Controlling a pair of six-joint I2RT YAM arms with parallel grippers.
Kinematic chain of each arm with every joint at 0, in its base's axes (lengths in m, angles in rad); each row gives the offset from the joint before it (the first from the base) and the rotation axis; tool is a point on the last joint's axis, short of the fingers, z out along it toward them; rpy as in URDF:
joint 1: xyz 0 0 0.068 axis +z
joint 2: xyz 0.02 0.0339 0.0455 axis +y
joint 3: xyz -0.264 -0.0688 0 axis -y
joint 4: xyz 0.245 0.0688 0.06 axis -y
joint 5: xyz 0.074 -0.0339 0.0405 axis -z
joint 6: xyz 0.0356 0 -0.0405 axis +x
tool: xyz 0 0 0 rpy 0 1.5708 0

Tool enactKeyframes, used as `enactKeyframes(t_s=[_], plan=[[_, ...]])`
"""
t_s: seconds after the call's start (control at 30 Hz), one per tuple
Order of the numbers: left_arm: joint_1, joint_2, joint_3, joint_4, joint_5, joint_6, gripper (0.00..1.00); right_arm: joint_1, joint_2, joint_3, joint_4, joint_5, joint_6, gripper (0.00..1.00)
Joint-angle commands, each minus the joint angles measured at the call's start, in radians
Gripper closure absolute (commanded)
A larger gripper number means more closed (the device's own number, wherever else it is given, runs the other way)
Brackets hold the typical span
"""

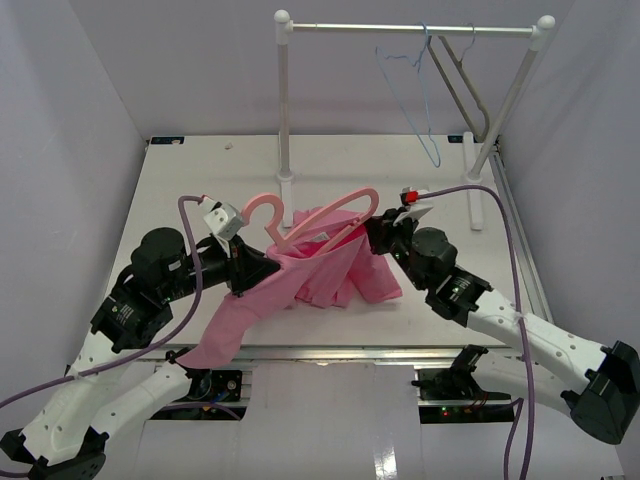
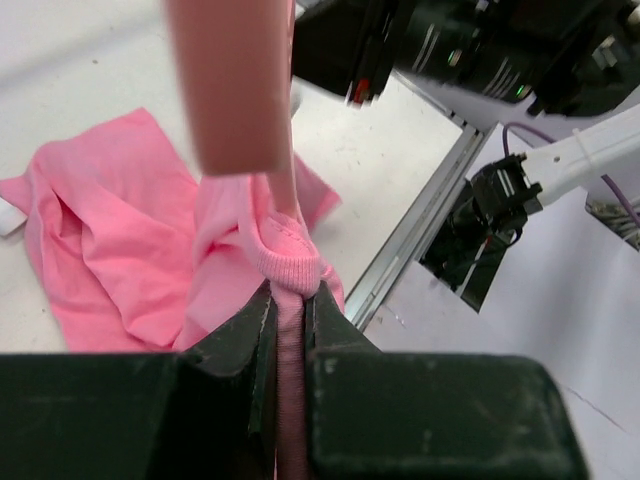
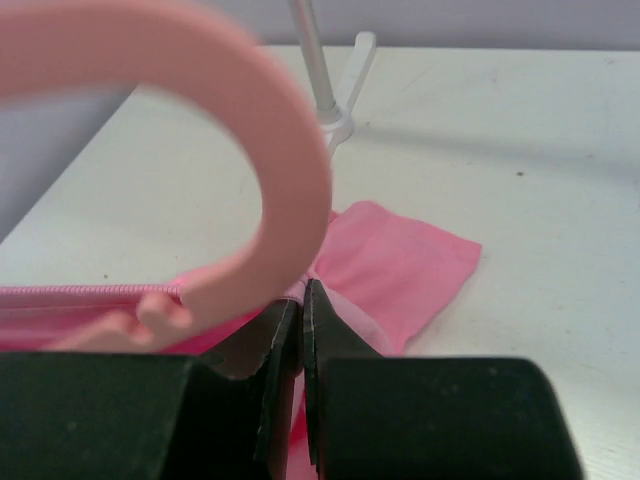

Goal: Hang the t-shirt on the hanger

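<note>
The pink t-shirt is stretched between my two grippers, and one end trails off the table's front edge at the left. The pink hanger lies slanted along the shirt's top edge, its hook at the left. My left gripper is shut on the shirt's ribbed collar, below the blurred hanger. My right gripper is shut on the shirt's fabric at the hanger's right end, with the hanger's curve just above the jaws. How far the hanger sits inside the shirt is hidden.
A white clothes rack stands at the back of the table, with a thin blue wire hanger and a grey hanger on its rail. Its right foot lies near my right arm. The table's front edge is just below the shirt.
</note>
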Motion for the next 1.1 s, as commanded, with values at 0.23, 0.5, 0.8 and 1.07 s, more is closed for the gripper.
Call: enactKeyframes(t_s=[0.23, 0.5, 0.8, 1.07], plan=[[-0.004, 0.064, 0.014, -0.125, 0.017, 0.181, 1.0, -0.125, -0.114, 0.115, -0.243, -0.042, -0.056, 0.92], [-0.004, 0.027, -0.035, -0.151, 0.006, 0.293, 1.0, -0.287, -0.045, 0.22, -0.342, -0.167, -0.094, 0.92], [-0.003, 0.106, -0.03, -0.14, -0.029, 0.304, 1.0, -0.33, -0.018, 0.316, -0.417, -0.357, -0.157, 0.92], [-0.003, 0.221, -0.023, -0.02, 0.059, 0.255, 1.0, -0.294, 0.03, 0.437, -0.526, -0.541, -0.21, 0.92]])
